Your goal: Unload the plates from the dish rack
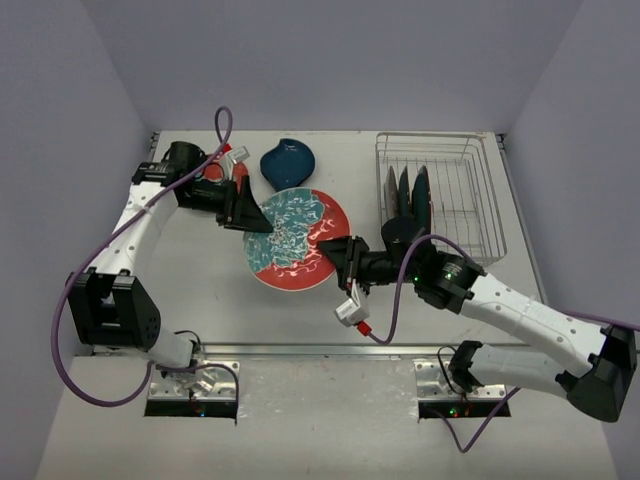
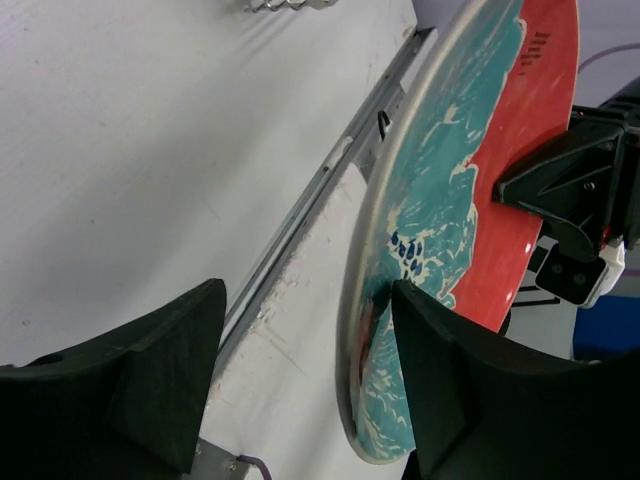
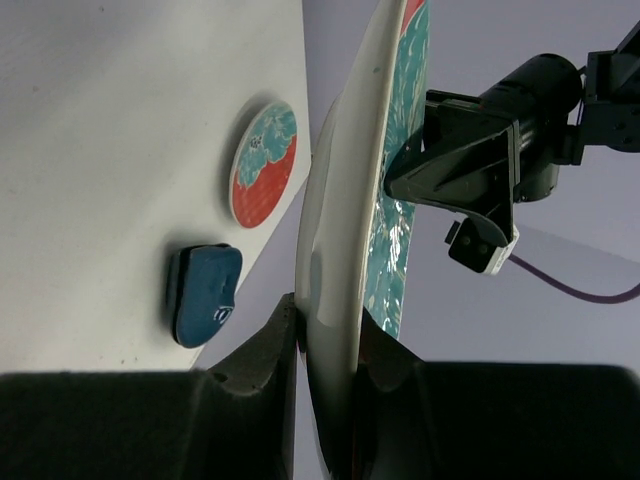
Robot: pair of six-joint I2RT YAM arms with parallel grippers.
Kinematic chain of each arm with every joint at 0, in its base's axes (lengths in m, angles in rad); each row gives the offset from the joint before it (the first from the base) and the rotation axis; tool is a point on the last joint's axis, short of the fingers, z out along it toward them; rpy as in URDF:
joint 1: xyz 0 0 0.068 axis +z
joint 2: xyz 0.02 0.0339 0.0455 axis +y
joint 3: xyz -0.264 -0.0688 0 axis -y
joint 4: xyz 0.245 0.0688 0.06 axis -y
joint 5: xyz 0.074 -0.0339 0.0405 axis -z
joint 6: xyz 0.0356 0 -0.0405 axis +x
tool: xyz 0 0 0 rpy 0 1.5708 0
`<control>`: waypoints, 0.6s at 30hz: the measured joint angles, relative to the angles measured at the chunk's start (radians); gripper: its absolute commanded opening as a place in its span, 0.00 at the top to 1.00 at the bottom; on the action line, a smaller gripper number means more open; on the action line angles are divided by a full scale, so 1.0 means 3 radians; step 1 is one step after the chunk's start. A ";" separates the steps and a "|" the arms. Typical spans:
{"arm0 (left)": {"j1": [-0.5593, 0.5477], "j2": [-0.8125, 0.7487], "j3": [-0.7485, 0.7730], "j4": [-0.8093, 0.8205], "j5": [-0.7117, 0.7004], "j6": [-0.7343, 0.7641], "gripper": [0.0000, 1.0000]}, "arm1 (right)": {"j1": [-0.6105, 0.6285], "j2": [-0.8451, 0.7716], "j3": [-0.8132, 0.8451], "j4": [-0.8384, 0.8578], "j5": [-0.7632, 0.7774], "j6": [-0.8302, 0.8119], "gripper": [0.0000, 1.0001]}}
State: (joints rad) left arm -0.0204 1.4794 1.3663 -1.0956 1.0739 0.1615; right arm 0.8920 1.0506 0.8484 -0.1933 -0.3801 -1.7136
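A large round plate (image 1: pixel 295 240), teal-and-white on one side and red on the other, is held above the middle of the table. My right gripper (image 1: pixel 335 255) is shut on its right rim; in the right wrist view the fingers (image 3: pixel 325 320) clamp the pale rim (image 3: pixel 350 200). My left gripper (image 1: pixel 250 215) is open at the plate's left rim. In the left wrist view (image 2: pixel 305 300) one finger lies on the plate's face (image 2: pixel 450 200) and the other stands well apart. The dish rack (image 1: pixel 480 190) at the back right holds three dark upright plates (image 1: pixel 405 192).
A dark blue leaf-shaped dish (image 1: pixel 288 162) lies at the back centre and also shows in the right wrist view (image 3: pixel 203 293). A small red-and-teal round plate (image 3: pixel 263 163) lies at the back left, partly under my left arm (image 1: pixel 222 172). A metal rail (image 2: pixel 300 215) runs along the table's near edge.
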 measured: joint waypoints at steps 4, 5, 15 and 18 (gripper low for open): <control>0.0000 0.0017 0.0000 -0.0175 0.0166 0.0223 0.47 | 0.0026 0.0098 -0.0025 0.0126 0.0041 -0.0021 1.00; 0.0000 0.0036 0.0000 -0.0243 0.0228 0.0302 0.49 | 0.0026 0.0124 -0.0038 0.0172 0.0049 -0.0026 1.00; 0.0054 0.0270 -0.0180 -0.0687 0.0691 0.0720 1.00 | 0.0025 0.0238 -0.0307 0.0650 0.0107 -0.0108 0.91; 0.0127 0.0287 -0.0181 -0.0720 0.0754 0.0701 1.00 | 0.0024 0.0238 -0.0371 0.0770 0.0126 -0.0120 0.46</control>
State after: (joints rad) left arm 0.0176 1.5656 1.3121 -1.3116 1.3002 0.3718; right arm 0.8992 1.1221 0.7370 0.0377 -0.3424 -1.7497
